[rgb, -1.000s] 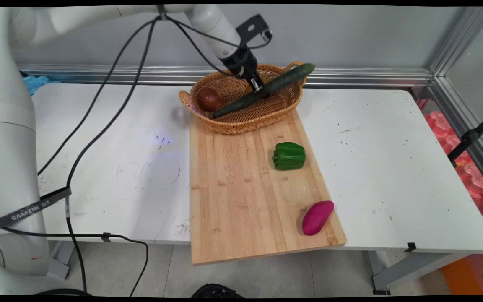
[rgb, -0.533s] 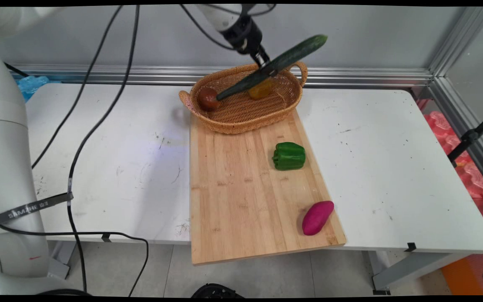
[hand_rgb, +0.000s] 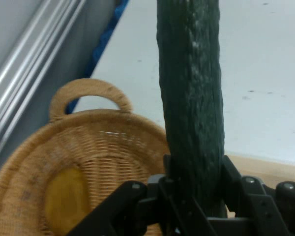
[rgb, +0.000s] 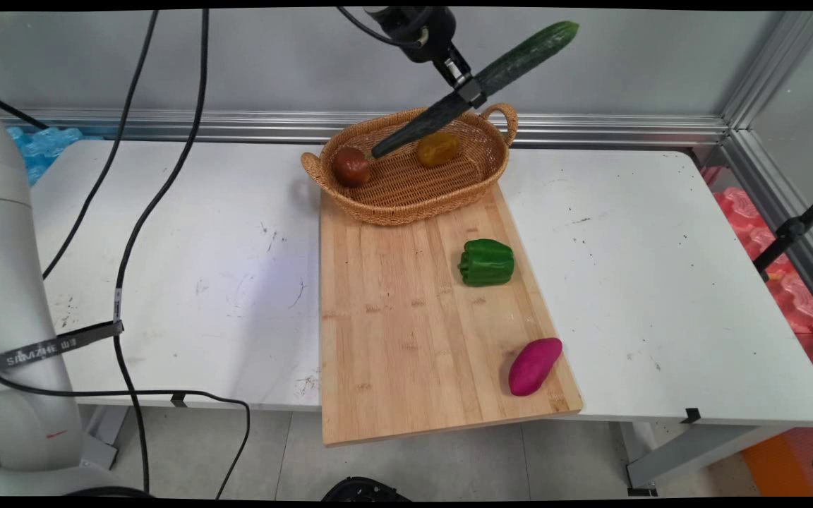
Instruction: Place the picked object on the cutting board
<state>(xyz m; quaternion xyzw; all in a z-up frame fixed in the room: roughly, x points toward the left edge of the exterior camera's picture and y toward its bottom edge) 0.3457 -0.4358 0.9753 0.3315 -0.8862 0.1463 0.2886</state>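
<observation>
gripping a long dark green cucumber near its middle, the gripper hangs high over the far rim of a wicker basket — jaws clenched on the vegetable, as the hand view shows with the cucumber rising straight out from between the fingers. held near its middle like that, it tilts: one end points up and away from the gripper toward the wall, the other dips toward the basket without touching it. below the gripper, inside the basket, lie a yellow-orange fruit and, further to its side, a dark red tomato. the basket sits on the far end of a wooden cutting board laid on the white bench. well below the gripper on the board rest a green bell pepper and, nearest the camera, a purple sweet potato — both well apart from it.
</observation>
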